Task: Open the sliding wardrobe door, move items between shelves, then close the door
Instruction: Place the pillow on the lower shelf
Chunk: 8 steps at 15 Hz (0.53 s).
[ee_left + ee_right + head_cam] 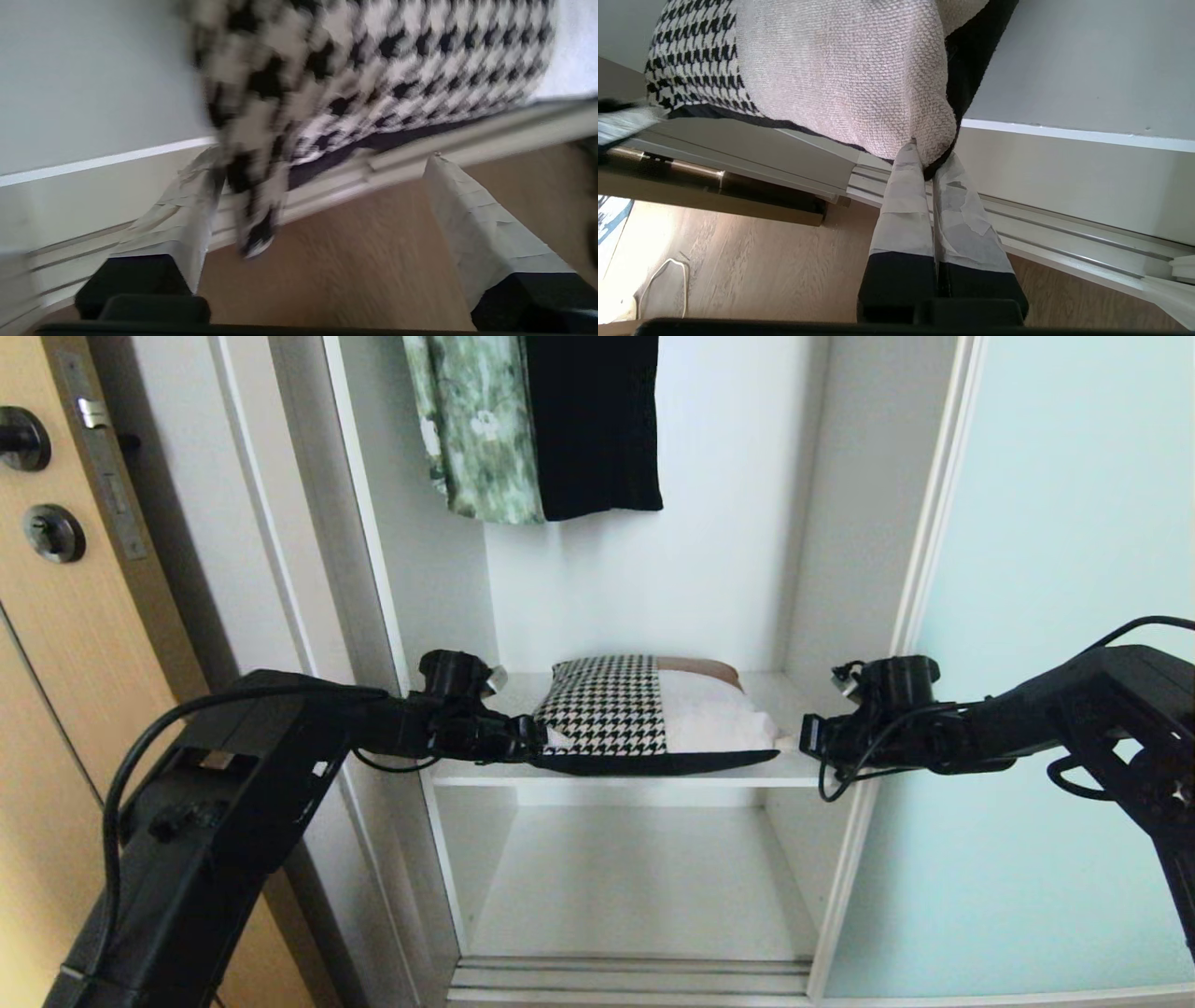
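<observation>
Pinching cushion (840, 70) corner, right gripper (930, 161)

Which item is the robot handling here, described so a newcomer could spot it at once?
Look into the open wardrobe, beside the frosted aqua sliding door, to the upper white shelf. There lies a soft cushion, pinched at one corner by the right gripper, with the open left gripper at its other end. Unlike the hanging green and black garments above, it lies flat and shows houndstooth beside pale cloth.

A white wardrobe shelf (794, 770) carries one houndstooth, beige and black cushion
</observation>
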### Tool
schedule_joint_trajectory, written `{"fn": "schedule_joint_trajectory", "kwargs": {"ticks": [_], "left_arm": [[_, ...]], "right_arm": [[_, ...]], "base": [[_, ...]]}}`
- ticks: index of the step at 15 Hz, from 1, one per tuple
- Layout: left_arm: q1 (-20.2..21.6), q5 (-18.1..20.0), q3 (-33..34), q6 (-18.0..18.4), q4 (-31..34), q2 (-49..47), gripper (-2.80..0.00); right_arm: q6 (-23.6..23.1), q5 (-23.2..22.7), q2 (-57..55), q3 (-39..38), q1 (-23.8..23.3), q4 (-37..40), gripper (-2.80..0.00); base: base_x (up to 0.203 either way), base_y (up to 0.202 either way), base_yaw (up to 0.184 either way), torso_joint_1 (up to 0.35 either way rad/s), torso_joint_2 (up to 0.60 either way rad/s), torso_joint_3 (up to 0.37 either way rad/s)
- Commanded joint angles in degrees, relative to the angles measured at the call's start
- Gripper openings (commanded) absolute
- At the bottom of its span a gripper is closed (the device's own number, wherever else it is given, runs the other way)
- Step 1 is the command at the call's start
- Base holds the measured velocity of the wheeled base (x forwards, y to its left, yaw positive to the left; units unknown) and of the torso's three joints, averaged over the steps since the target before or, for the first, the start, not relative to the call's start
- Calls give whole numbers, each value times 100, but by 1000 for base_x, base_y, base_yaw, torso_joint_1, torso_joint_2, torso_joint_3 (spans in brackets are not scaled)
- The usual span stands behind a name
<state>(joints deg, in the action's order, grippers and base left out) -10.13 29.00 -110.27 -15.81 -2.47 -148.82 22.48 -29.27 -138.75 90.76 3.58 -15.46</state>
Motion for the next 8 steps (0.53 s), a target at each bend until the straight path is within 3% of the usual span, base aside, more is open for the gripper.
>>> {"fn": "schedule_joint_trajectory", "kwargs": {"ticks": [1, 5, 6, 7, 8], "left_arm": [[-51, 116, -100, 6, -115, -147, 0], [-51, 76, -93, -1, -280, -147, 0], [-51, 43, -100, -1, -290, -147, -219], [-51, -82, -100, -1, -358, -155, -280], [-49, -311, -98, -1, -505, -188, -280]], "right_arm": [[11, -53, -3, -14, 2, -10, -280], [11, -53, -63, -6, 2, -10, -280], [2, -53, -81, -6, 2, -10, -280], [10, -53, -82, -6, 2, -10, -280], [5, -53, -82, -9, 2, -10, -280]], "base": [[0, 0, 0, 0, 0, 0], [0, 0, 0, 0, 0, 0], [0, 0, 0, 0, 0, 0], [0, 0, 0, 0, 0, 0], [0, 0, 0, 0, 0, 0]]}}
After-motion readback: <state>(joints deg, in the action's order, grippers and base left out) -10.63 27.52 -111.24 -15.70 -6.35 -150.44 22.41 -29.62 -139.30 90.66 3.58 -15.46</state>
